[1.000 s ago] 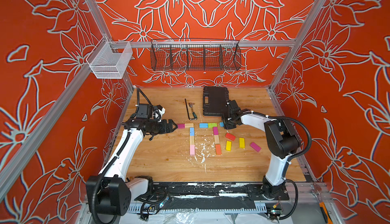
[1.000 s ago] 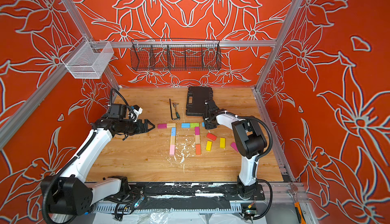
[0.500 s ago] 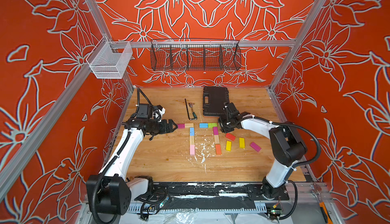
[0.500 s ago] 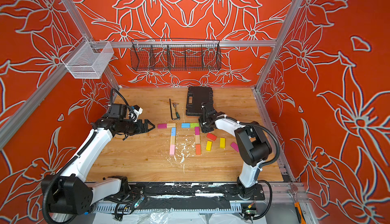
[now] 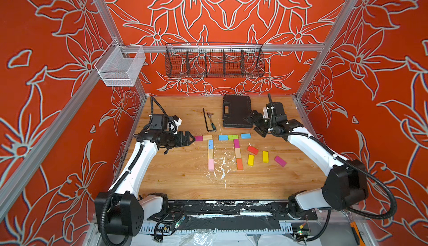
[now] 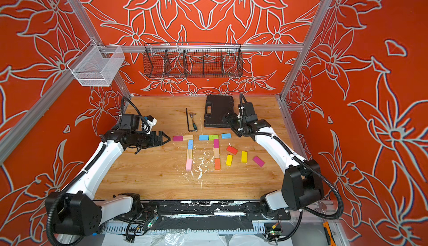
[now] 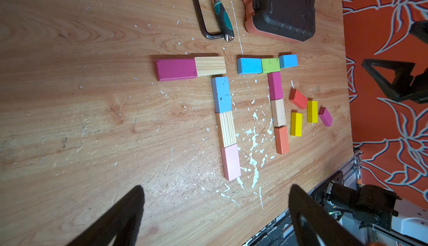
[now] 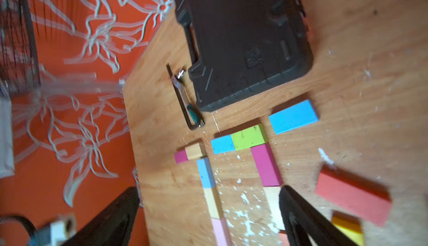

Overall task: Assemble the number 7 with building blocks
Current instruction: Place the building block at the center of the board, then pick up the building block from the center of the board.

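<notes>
Two figures of building blocks lie flat mid-table. One number 7 (image 5: 210, 144) has magenta and wood across, then blue, wood and pink down. The other number 7 (image 5: 236, 143) has blue and green across, then magenta, wood and orange down. A loose blue block (image 5: 245, 136) (image 8: 293, 116) lies just right of the green block (image 5: 233, 137), a small gap between them. My right gripper (image 5: 254, 125) (image 8: 208, 188) hangs open and empty just beyond that blue block. My left gripper (image 5: 192, 139) (image 7: 216, 188) is open and empty, left of the magenta block (image 5: 198, 138).
A red block (image 5: 252, 150), two yellow blocks (image 5: 250, 159) (image 5: 265, 156) and a magenta block (image 5: 280, 161) lie loose at the right. A black case (image 5: 235, 115), a hex key (image 5: 206, 123) and a small screwdriver (image 5: 212, 122) lie behind the figures. White flecks cover the wood.
My right gripper opened, let go of the blue block beside the green one, and drew back up and to the right. The left arm has not moved.
</notes>
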### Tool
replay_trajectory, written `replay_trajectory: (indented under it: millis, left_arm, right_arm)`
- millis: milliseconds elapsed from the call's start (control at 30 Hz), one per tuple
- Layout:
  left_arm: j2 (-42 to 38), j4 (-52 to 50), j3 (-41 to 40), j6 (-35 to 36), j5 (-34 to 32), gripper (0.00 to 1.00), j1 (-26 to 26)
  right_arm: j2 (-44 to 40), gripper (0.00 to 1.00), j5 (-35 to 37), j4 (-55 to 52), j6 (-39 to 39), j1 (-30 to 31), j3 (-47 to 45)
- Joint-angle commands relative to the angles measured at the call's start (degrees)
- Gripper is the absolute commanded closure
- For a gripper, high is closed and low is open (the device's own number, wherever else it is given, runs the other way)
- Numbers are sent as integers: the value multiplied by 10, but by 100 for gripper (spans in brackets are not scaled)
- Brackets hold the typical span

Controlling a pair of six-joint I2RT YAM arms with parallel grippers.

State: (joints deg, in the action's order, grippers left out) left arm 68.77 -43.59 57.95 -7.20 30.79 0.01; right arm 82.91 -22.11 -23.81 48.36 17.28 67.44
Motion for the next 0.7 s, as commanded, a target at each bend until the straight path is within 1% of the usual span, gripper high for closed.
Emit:
replay_trajectory:
  millis: [0, 33, 133, 233, 333, 367, 433, 500, 567, 667]
  left_arm:
    - [-6, 1, -4, 17, 18, 6, 3]
    - [-7, 3, -5, 18, 22, 6, 3]
    - [-8, 7, -4, 19, 29, 6, 3]
    - [-4, 10, -5, 20, 41, 6, 3]
    - [1, 11, -6, 23, 51, 6, 3]
    - [0, 11, -6, 23, 51, 6, 3]
    - [-2, 11, -7, 24, 50, 6, 4]
    - [-4, 11, -9, 24, 49, 6, 3]
    - [-6, 10, -9, 25, 49, 6, 3]
    - [-7, 10, -9, 25, 49, 6, 3]
  right_arm:
    - [36, 3, -60, -174, -295, 10, 93]
    - [44, 3, -30, -220, -348, 16, 108]
    - [45, 3, 64, -274, -451, 33, 100]
    - [39, 5, 141, -284, -522, 63, 67]
    - [40, 6, 200, -266, -561, 90, 33]
    - [44, 6, 205, -265, -569, 93, 29]
    - [57, 8, 193, -261, -602, 97, 21]
    - [72, 10, 212, -255, -615, 104, 16]
    - [89, 10, 211, -253, -630, 104, 16]
    - [118, 13, 229, -248, -651, 105, 16]
